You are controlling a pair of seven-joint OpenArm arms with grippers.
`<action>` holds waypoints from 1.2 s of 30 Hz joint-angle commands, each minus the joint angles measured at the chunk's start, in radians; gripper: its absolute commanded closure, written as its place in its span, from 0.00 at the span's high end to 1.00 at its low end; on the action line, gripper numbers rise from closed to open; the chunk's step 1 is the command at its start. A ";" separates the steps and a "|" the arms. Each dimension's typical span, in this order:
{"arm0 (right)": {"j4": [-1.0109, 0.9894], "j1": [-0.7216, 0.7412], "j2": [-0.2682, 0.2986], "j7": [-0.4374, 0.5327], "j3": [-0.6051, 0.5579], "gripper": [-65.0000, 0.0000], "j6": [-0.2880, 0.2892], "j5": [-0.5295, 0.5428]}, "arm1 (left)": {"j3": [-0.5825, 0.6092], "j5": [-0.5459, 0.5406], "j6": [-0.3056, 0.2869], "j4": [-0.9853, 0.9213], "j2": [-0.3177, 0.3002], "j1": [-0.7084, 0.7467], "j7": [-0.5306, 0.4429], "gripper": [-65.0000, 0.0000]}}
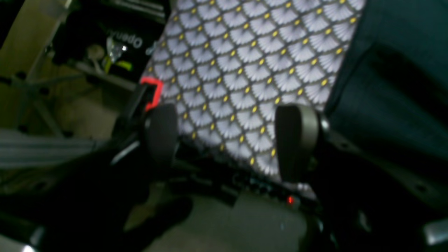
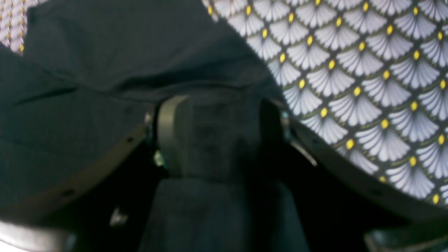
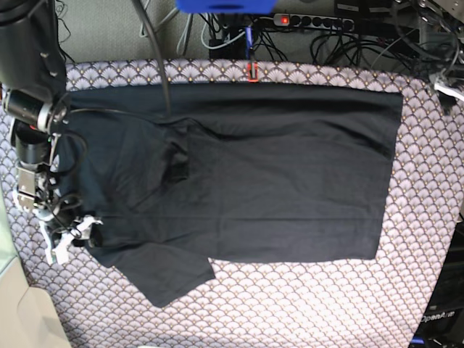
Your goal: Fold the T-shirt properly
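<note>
T-shirt [image 3: 275, 174] spread flat across the desk [image 3: 326, 304], black on the scallop-pattern tablecloth [image 1: 245, 70], one sleeve [image 3: 163, 272] poking out toward the near edge. Right tool [image 2: 217, 136] down at the shirt's edge by that sleeve, jaws partly apart with nothing held between the pads. Left tool [image 1: 227, 140] partly open, holding nothing, hanging over bare tablecloth near the desk edge with the shirt just beside it.
</note>
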 commanded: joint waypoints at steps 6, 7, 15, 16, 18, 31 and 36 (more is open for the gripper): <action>0.016 0.027 0.051 0.057 0.001 0.51 0.003 0.016 | -0.005 -0.013 0.002 0.020 -0.010 -0.002 -0.026 0.66; 0.016 0.026 0.054 0.057 0.001 0.51 0.003 0.016 | -0.005 -0.013 0.002 0.020 -0.008 -0.002 -0.026 0.66; 0.009 -0.031 0.061 0.129 0.002 0.51 0.003 0.016 | -0.007 -0.013 0.002 0.020 -0.007 0.002 -0.026 0.66; 0.009 -0.040 0.061 0.129 0.002 0.51 0.003 0.016 | -0.007 -0.013 0.002 0.020 -0.007 0.012 -0.026 0.66; 0.009 -0.051 0.061 0.132 0.002 0.51 0.003 0.016 | -0.007 -0.013 0.002 0.020 -0.007 0.019 -0.026 0.66; 0.007 -0.058 0.061 0.143 0.004 0.51 0.003 0.016 | -0.007 -0.013 0.002 0.020 -0.007 0.036 -0.026 0.66; 0.006 -0.091 0.059 0.143 0.004 0.51 0.003 0.016 | -0.007 -0.015 0.002 0.020 -0.005 0.052 -0.027 0.66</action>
